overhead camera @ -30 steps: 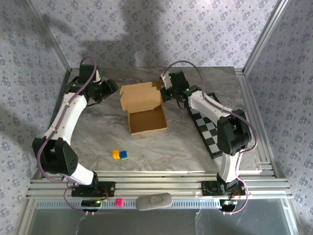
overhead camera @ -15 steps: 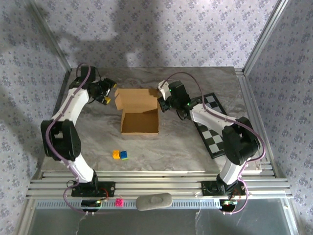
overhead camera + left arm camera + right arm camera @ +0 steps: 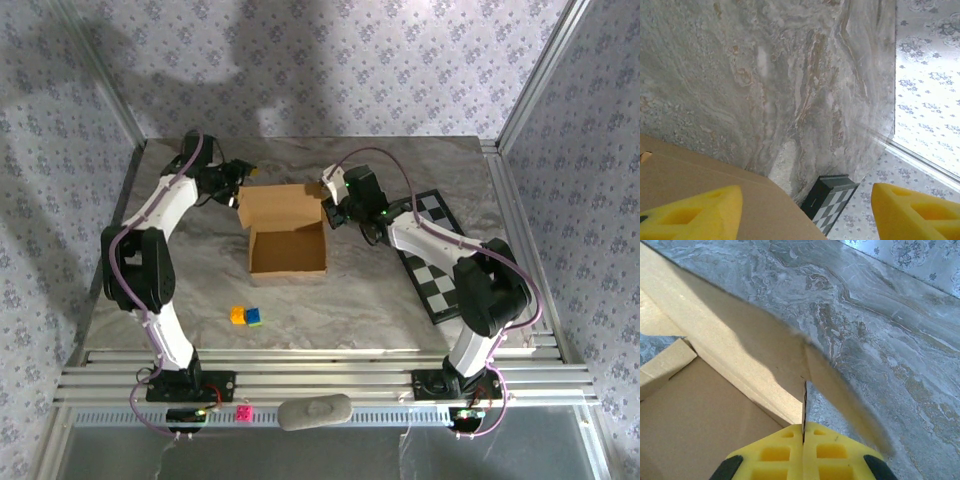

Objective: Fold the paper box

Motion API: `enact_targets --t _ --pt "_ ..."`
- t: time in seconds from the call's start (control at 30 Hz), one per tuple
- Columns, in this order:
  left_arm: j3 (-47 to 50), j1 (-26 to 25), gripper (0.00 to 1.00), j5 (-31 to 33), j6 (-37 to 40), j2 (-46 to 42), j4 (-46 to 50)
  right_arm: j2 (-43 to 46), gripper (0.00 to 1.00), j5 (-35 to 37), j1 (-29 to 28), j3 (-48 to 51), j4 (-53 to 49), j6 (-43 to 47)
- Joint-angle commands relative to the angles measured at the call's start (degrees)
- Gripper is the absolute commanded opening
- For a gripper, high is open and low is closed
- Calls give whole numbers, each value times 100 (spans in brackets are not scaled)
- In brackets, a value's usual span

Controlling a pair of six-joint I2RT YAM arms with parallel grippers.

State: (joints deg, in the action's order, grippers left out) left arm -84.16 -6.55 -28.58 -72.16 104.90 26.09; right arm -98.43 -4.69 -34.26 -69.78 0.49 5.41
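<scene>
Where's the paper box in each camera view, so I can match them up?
Top external: paper box at the centre of the picture.
Left wrist: paper box in the bottom-left corner.
Right wrist: paper box across left and bottom, one wall pinched by the right end effector.
Shared landmark: the marble table in all three; the checkerboard in top and left wrist.
</scene>
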Motion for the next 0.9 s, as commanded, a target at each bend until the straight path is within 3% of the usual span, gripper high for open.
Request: enact_targets --t 0.0,0.17,0.4,0.87 --pt "232 -49 65 -245 -369 -306 -237 -90 0 28 -104 -238 -123 -59" --pt "572 57 66 -174 -358 -655 -84 -121 0 385 -142 -313 -231 -74" --pt "542 609 72 -146 -24 -1076 699 -128 0 434 -72 -360 -146 26" --pt "918 365 80 -745 -1208 -1090 126 -222 0 359 -63 -467 -199 -27"
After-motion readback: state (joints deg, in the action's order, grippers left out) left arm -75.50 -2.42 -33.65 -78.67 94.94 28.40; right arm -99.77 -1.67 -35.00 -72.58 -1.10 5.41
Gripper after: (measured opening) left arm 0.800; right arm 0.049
